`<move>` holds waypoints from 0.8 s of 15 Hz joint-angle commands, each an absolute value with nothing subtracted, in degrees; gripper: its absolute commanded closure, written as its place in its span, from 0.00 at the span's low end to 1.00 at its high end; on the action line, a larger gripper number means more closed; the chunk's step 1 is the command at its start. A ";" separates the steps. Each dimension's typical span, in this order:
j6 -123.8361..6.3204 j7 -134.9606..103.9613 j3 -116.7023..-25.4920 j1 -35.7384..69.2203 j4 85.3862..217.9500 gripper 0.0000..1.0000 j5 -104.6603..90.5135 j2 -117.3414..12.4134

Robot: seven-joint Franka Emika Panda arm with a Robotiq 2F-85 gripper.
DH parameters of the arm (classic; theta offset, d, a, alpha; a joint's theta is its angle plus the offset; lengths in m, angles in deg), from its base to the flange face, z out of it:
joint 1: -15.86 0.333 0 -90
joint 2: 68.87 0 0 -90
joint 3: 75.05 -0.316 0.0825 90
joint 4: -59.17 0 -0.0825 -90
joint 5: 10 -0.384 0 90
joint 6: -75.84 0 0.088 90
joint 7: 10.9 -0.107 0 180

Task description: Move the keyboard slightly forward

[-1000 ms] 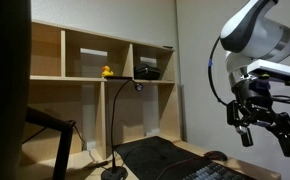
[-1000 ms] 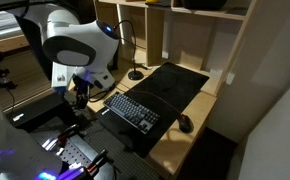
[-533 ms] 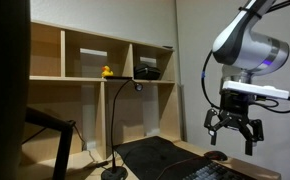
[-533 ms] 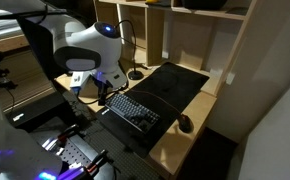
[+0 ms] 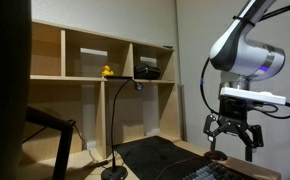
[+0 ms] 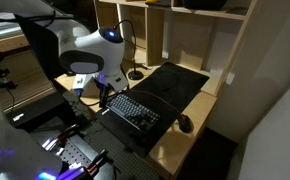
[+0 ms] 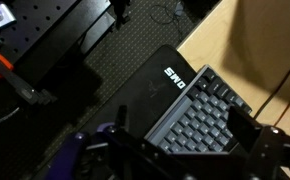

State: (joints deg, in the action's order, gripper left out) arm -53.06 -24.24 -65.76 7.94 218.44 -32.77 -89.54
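Observation:
The dark keyboard (image 6: 133, 110) lies on the front part of a black desk mat (image 6: 173, 80), on a wooden desk. In the wrist view the keyboard (image 7: 200, 115) fills the lower right, with its corner over the mat's edge. My gripper (image 7: 183, 135) is open and empty. It hangs above the keyboard's end, with one dark finger on each side of the key rows. In the exterior views the gripper (image 5: 232, 138) (image 6: 103, 96) points down, well above the keyboard's end nearest the robot base. The keyboard's edge shows low in an exterior view (image 5: 213, 172).
A small dark mouse (image 6: 186, 123) sits on the desk past the keyboard's far end. A gooseneck lamp (image 5: 113, 170) stands at the mat's back corner. Wooden shelves (image 5: 95, 60) hold a yellow duck (image 5: 107, 72) and a black device (image 5: 148, 70). A dark perforated table top (image 7: 75, 70) lies beside the desk.
The arm has swung in towards the keyboard and come lower. The gripper has turned to point down at a slant over the keyboard's end. The keyboard has not moved.

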 commanded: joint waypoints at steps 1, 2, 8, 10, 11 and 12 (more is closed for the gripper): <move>-59.24 -19.77 -64.66 9.93 217.05 0.00 -40.77 -79.20; -60.23 -19.21 -64.82 10.07 217.29 0.00 -42.66 -78.28; -59.54 -20.45 -65.75 9.16 217.64 0.00 -41.28 -78.76; -63.98 -18.54 -65.86 10.18 217.11 0.00 -45.39 -74.81; -65.57 -17.65 -66.04 10.67 217.06 0.00 -47.33 -73.38; -67.14 -16.68 -66.27 10.98 217.15 0.00 -49.24 -72.52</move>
